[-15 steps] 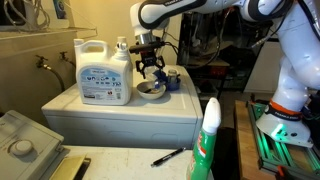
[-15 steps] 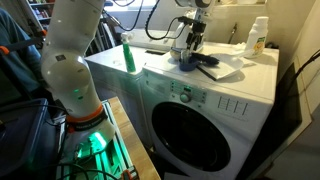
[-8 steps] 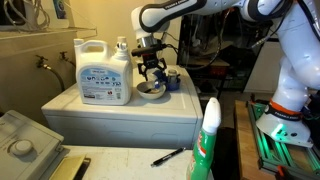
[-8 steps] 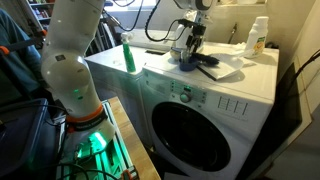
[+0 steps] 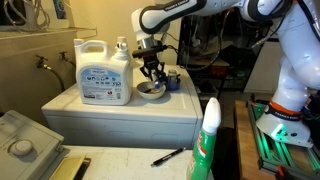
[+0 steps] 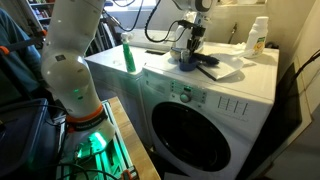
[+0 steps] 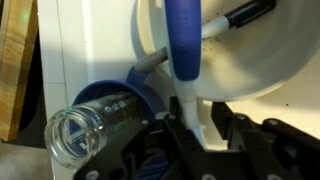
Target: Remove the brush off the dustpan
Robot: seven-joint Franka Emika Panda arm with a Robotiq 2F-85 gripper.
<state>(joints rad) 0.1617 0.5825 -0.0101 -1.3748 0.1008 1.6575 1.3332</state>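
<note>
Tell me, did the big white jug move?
No. The detergent jug sits at the same spot on the washing machine, just as close to its front edge as before.

**Crowded beside the dustpan, open in front**

In an exterior view the detergent jug (image 5: pixel 103 72) stands just left of the dustpan (image 5: pixel 150 90), and a blue cup (image 5: pixel 172 79) sits just to its right. The washer top (image 5: pixel 120 108) toward lower centre lies bare.

Grip unclear, brush partly out of frame
Wrist view: brush (image 7: pixel 183 45) handle cut by top edge, gripper (image 7: pixel 200 138) fingers dark, blurry, cut at btm; both exterior views: jaws too small to read
</note>
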